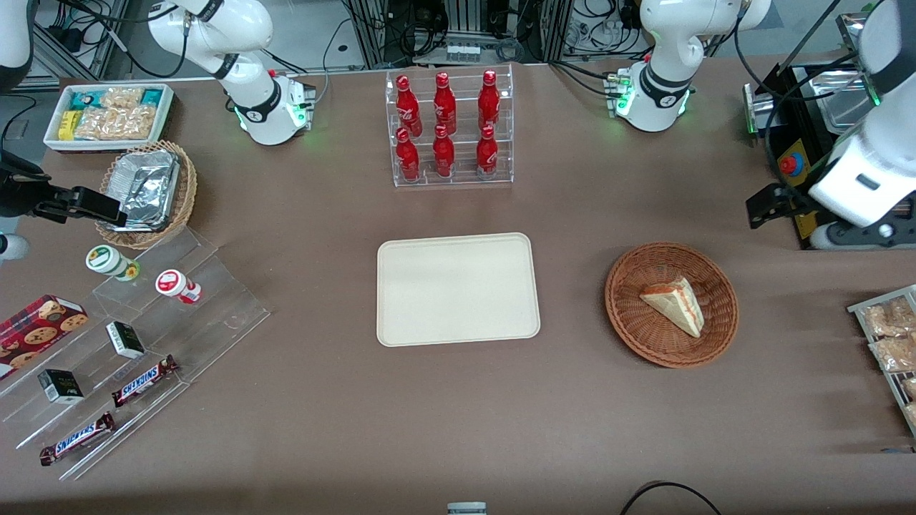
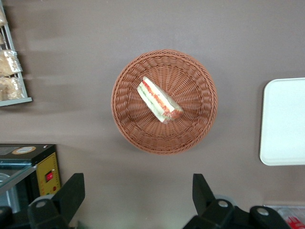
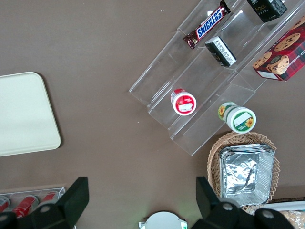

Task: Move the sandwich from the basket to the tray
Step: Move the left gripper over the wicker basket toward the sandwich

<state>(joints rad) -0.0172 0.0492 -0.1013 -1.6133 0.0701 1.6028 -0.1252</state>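
While sandwich (image 1: 675,303) sits mid-basket (image 1: 630,322), tray (image 1: 458,289) bare; gripper (image 2: 138,202) wide, holding nothing, above basket. Nothing done.

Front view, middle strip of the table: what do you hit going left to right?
Clear stepped stand → tray → basket with the sandwich in it → snack rack. The gripper hangs open above the basket.

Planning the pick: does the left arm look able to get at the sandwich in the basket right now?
Probably yes. The sandwich lies alone and uncovered in the shallow basket; the gripper hangs above, jaws open, nothing between.
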